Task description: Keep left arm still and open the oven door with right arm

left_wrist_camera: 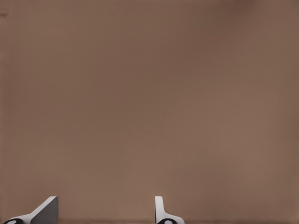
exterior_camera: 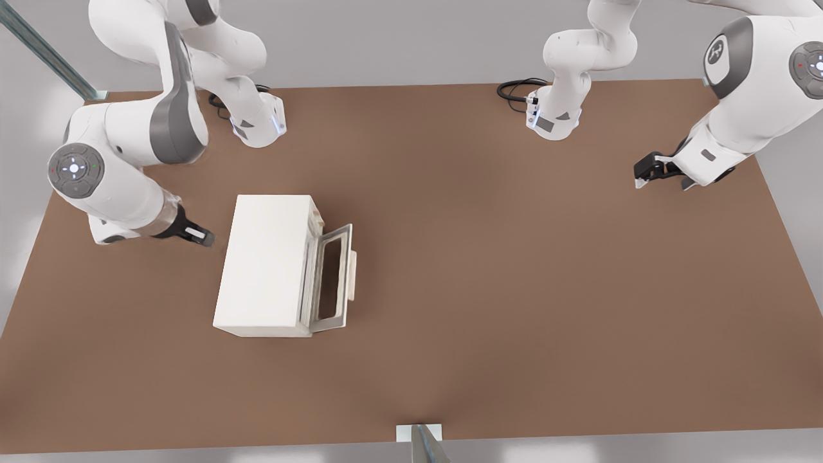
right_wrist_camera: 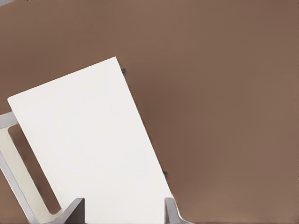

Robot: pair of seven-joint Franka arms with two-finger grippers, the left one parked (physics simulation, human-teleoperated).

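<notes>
The oven (exterior_camera: 263, 267) top lies nearest the camera, on the table (exterior_camera: 514, 289). Its door (exterior_camera: 331, 278) hangs partly open toward the front view's right. The gripper (exterior_camera: 204, 238), fingers spread and empty, is held behind the oven. To open further, the door's free edge should be reached over the oven. Open table lies beyond the door.

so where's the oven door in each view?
Front view: oven door left of centre, swung partly open off the oven; gripper behind the oven.
Right wrist view: door beside the oven's white top.
Left wrist view: not in it.
Shared landmark: brown table.
</notes>
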